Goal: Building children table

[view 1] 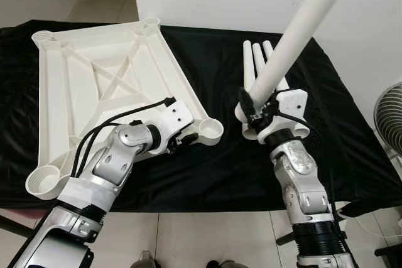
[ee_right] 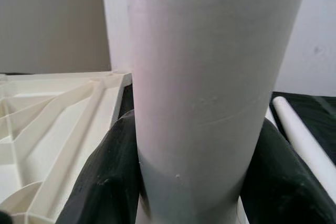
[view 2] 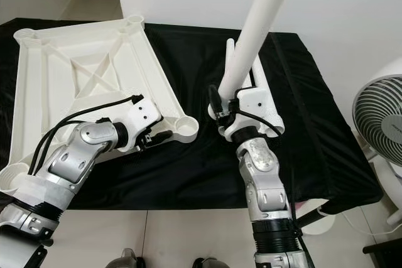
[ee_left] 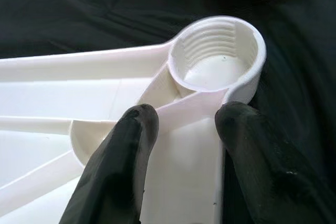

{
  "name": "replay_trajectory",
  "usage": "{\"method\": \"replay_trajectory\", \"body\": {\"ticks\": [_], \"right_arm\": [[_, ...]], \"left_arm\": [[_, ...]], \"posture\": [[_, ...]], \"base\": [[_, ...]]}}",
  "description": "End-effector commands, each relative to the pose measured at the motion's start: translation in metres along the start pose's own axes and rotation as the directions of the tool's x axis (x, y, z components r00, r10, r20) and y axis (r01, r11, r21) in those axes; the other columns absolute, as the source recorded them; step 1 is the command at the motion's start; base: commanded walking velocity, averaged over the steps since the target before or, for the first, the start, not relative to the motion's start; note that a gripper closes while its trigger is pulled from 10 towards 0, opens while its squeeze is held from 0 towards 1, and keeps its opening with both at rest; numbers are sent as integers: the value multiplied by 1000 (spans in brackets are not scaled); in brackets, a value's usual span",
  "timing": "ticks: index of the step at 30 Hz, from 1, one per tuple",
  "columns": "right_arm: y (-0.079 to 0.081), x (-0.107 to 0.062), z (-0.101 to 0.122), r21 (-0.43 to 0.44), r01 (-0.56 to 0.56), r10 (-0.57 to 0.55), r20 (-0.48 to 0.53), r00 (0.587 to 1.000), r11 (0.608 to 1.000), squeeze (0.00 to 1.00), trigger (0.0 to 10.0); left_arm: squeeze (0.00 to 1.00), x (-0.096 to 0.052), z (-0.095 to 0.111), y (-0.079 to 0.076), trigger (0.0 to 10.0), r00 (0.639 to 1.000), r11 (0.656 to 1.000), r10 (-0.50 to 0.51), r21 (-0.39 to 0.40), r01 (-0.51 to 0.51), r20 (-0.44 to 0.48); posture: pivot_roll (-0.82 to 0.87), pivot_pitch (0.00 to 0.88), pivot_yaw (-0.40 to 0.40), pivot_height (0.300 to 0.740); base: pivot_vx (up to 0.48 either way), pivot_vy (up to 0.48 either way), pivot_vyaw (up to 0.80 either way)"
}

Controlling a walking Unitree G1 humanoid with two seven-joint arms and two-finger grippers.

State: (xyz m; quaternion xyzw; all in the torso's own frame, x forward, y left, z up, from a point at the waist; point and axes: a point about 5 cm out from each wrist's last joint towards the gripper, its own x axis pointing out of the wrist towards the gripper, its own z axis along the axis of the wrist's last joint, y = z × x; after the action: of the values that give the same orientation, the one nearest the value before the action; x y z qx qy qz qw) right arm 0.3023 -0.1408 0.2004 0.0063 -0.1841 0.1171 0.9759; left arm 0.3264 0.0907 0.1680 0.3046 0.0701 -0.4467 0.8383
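Right hand (view 1: 254, 101) grips a long white plastic table leg (view 1: 295, 39), raised and tilted. Left hand (ee_left: 181, 129) straddles the rim of the upturned white ribbed tabletop (view 1: 94, 86) beside its threaded corner socket (ee_left: 218, 59); best to stand the leg upright over that socket before twisting.

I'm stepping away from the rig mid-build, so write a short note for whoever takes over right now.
Right gripper: shut on a white table leg, held tilted up above the black cloth.
Left gripper: fingers straddle the rim of the upside-down tabletop, just behind the near-right threaded socket.
Spare legs lie on the cloth beside the tabletop.
Done: one leg picked up, tabletop steadied. No leg is fitted in a socket.
Left: bring the held leg to the socket, screw it in, then fit the others.
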Motion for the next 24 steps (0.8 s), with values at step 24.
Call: {"method": "replay_trajectory", "body": {"ticks": [24], "right_arm": [[-10, 0, 9, -37, 29, -28, 33, 999, 999, 0, 10000]], "left_arm": [[0, -2, 3, -54, 10000, 945, 945, -324, 54, 322, 46]], "posture": [[80, 89, 4, 740]], "base": [[0, 0, 0]]}}
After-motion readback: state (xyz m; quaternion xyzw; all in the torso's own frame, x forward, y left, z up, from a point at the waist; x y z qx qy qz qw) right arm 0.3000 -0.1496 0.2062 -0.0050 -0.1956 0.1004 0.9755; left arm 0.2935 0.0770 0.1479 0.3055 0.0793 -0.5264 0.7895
